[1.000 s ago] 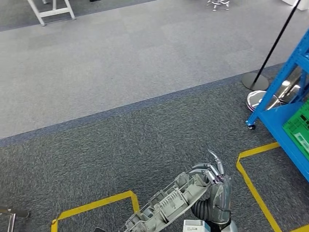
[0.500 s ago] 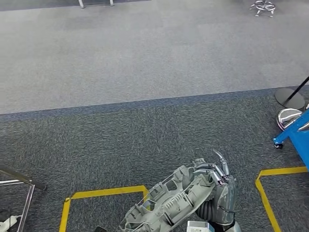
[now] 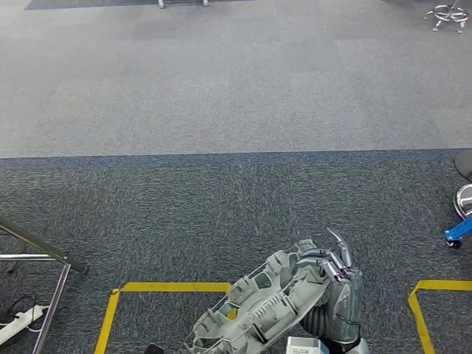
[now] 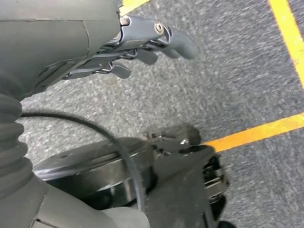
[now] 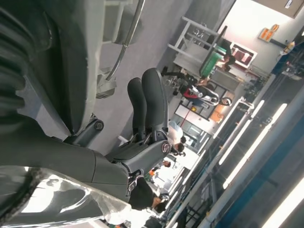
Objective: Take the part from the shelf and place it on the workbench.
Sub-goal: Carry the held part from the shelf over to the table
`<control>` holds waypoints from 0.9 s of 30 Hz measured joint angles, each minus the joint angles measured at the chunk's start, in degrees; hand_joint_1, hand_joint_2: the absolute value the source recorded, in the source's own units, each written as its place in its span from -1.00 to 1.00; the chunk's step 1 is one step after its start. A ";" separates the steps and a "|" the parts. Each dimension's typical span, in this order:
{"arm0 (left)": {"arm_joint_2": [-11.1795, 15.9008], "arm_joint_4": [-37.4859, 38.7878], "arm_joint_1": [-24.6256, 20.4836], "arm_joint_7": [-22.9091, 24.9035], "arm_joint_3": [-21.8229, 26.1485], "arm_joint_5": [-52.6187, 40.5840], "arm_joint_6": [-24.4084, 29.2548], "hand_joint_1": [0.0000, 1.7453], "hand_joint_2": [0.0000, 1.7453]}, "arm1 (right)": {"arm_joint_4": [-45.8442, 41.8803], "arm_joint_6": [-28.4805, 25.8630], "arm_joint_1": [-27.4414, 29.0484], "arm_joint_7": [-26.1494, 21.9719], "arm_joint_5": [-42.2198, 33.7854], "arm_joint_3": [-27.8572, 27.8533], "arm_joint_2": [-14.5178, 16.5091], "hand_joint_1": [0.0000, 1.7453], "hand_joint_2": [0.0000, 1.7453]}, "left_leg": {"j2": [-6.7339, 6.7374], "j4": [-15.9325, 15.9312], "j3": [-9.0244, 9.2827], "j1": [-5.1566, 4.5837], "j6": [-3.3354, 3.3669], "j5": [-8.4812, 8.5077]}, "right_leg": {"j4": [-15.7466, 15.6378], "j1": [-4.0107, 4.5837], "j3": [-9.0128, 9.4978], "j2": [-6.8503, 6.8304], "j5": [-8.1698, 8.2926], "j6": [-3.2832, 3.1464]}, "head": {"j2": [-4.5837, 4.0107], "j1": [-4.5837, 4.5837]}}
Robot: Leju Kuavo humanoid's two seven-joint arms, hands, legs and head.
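The carry is the step in hand: the long grey moulded plastic part with ribbed open cells [image 3: 262,306] is off the shelf and sits in the lower middle of the head view, held out over the dark carpet. Only the workbench's steel frame appears at the left edge of the head view, so my judgement is that the next move calls for bringing the bench fully into sight, then lowering the part flat onto it before the fingers let go.

The right hand [image 3: 334,295], at the lower right of centre in the head view, has its fingers [image 3: 325,262] clamped over the part's near end, one curved tip standing up free. In the right wrist view the dark fingers [image 5: 150,102] press against the part's pale grey wall [image 5: 82,52].

The left hand [image 4: 118,45], in the upper left of its wrist view, hangs above the carpet with fingers [image 4: 172,40] stretched out, a little apart, holding nothing.

The part runs on a slant from lower left to the right hand, its hollow cells facing up. A yellow floor-tape line [image 3: 167,287] passes beneath it
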 joint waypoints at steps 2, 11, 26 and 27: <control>0.04 0.01 0.07 -0.01 -0.01 0.00 0.05 -1.00 1.00 | -0.02 0.00 -0.10 0.00 0.05 0.00 0.00 1.00 1.00 | 1.29 0.91 -0.34 -0.16 -0.30 -0.72 | -0.27 -0.24 0.27 -0.87 0.07 -0.29 | 0.00 -0.15; 0.00 0.02 0.00 0.00 -0.02 -0.39 0.99 -1.00 1.00 | -0.56 0.00 -0.14 0.51 0.86 0.04 -0.07 1.00 1.00 | 10.26 -0.02 -0.46 -0.38 0.20 -0.04 | -0.31 -0.14 2.25 -10.41 -2.55 1.08 | -0.01 -0.52; 0.04 0.03 -0.22 0.07 -0.19 -1.45 0.99 -1.00 1.00 | -0.90 0.00 -0.12 1.02 1.40 -0.05 -0.89 1.00 1.00 | 0.33 0.85 -0.50 0.13 -0.19 -0.97 | -0.17 -0.34 -0.58 0.05 0.34 0.19 | 0.00 0.15; 0.06 0.04 -0.18 0.08 -0.21 -1.60 0.98 -1.00 1.00 | -0.92 0.01 -0.28 1.13 1.70 -0.07 -0.91 1.00 1.00 | 1.62 1.95 -0.97 0.08 -0.54 -1.62 | -0.42 -0.42 -0.24 -0.77 0.29 -0.06 | 0.00 -0.04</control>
